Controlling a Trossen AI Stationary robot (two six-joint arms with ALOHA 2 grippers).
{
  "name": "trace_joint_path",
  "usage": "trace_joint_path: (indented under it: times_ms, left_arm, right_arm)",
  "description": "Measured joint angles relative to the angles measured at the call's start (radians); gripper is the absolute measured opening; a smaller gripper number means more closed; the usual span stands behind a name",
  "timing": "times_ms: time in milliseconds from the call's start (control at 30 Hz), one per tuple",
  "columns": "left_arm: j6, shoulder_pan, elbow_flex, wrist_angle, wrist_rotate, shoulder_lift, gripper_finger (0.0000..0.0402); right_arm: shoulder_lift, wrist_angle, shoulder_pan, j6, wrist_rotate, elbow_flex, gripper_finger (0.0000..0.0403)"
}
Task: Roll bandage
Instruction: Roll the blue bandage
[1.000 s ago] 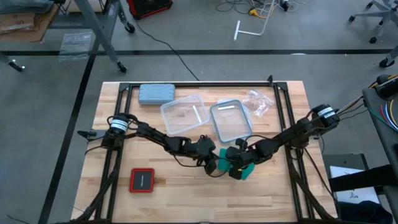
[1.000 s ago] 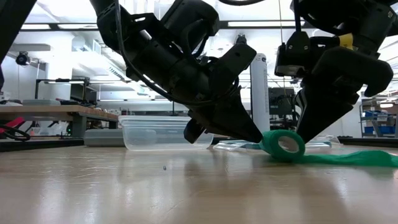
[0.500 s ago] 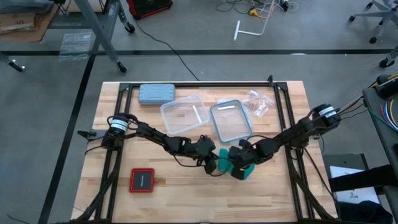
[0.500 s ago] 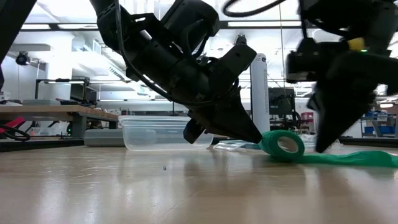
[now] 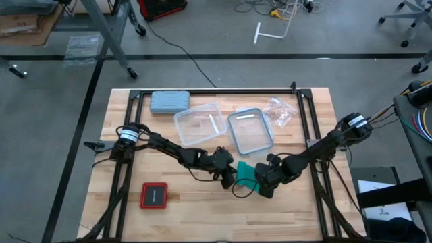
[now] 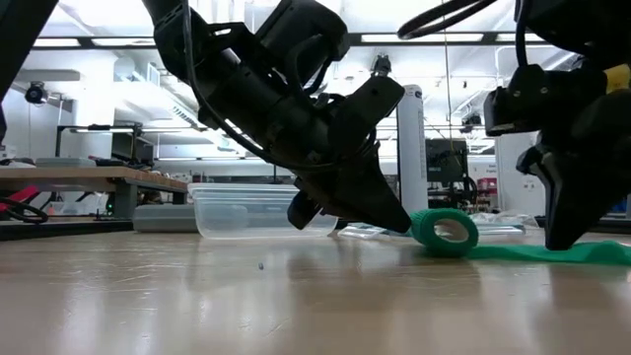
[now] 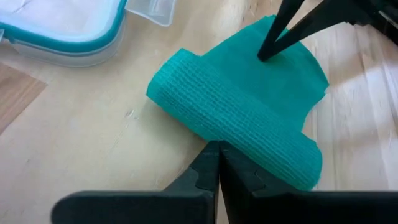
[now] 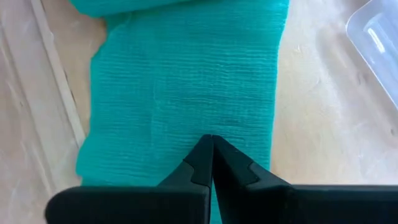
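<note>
Right now my left gripper [image 7: 217,146] is pinched closed, tips touching the rolled end of the bandage [image 5: 246,173] near table centre. My right gripper [image 8: 210,140] is also closed empty, tips pressing the flat tail at 3 o'clock of the roll. Clear container [image 5: 198,124] and lid [image 5: 250,131] sit at 12 o'clock, beyond.
</note>
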Motion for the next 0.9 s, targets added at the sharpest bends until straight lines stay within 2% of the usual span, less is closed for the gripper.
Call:
trace_joint_path:
  times_ms: [400, 667, 900]
  left_arm:
    - [0.000, 0.000, 0.000, 0.025, 0.001, 0.000, 0.0004]
    - [0.000, 0.000, 0.000, 0.025, 0.004, 0.000, 0.0003]
    - [0.000, 0.000, 0.000, 0.024, 0.004, 0.000, 0.0003]
  right_arm:
    - [-0.004, -0.022, -0.003, -0.019, 0.081, -0.007, 0.0002]
    - [-0.094, -0.136, -0.004, 0.031, 0.134, -0.012, 0.0002]
    - [-0.135, -0.060, -0.003, 0.000, 0.133, -0.012, 0.0002]
